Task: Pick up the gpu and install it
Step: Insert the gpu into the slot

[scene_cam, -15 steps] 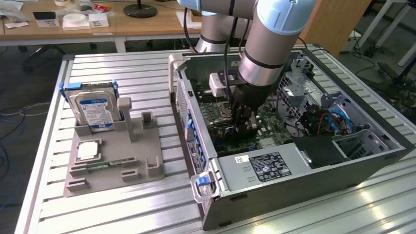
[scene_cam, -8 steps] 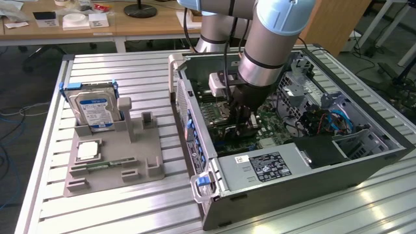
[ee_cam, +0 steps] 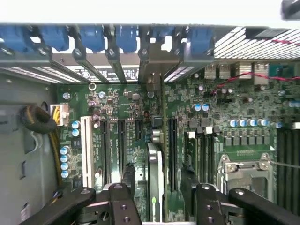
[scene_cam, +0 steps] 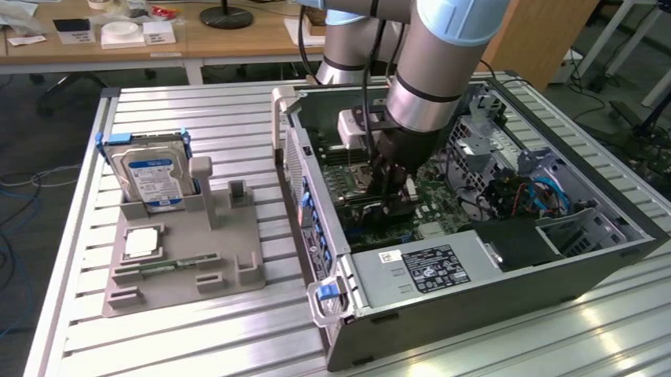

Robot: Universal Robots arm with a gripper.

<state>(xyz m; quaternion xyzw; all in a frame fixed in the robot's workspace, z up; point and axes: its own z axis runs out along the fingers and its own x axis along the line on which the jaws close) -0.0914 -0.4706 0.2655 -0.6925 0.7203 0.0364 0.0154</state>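
On the slatted aluminium table [scene_cam: 199, 118] sits a grey moulded parts tray [scene_cam: 236, 263]; a silver hard drive with a blue-white label [scene_cam: 154, 179] stands upright in its rear slot, a square silver processor chip [scene_cam: 141, 242] lies flat nearer the front, and a narrow green memory stick [scene_cam: 178, 265] lies just beside that. To the exterior view's right lies an open grey computer case [scene_cam: 587, 267], with a green motherboard [ee_cam: 197, 101], a white expansion slot [ee_cam: 86, 150], a row of blue card-retainer clips [ee_cam: 93, 37] and a labelled grey power supply box [scene_cam: 430, 271]. Behind, a wooden desk [scene_cam: 199, 43] carries a black round lamp base [scene_cam: 226, 17].

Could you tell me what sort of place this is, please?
Probably a robotics lab or workshop bench: an open computer case on a slatted aluminium table, a grey parts holder with a hard drive, wooden desks behind.
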